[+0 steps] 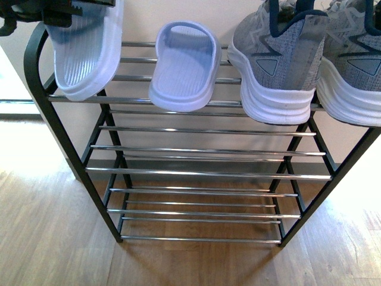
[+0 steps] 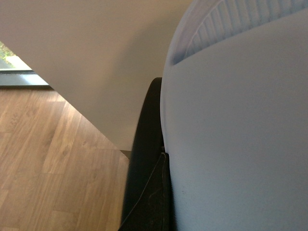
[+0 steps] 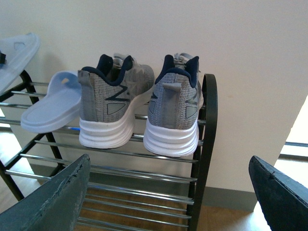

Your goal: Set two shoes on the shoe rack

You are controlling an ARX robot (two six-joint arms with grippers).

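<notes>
Rack (image 1: 208, 173) on wood floor (image 1: 53, 238) against a cream wall (image 3: 250, 43); both shoes up on the top shelf.

At far left, a pale blue slipper (image 1: 89, 47) tilted over the rack's corner, gripped by the left claw (image 1: 56, 13), only dark parts in view; from the wrist, just slipper, black frame, wall and floor. Next along, a second slipper (image 1: 181, 65) flat on the chrome rods. Further right, the left shoe (image 1: 274, 65) and right shoe (image 1: 351, 71) side by side, heels outward, soles overhanging the front rod. Lower shelves bare rods. Bright window light low at both edges. Right claw (image 3: 168, 202) spread wide, gripping nothing, apart from the shoes.
</notes>
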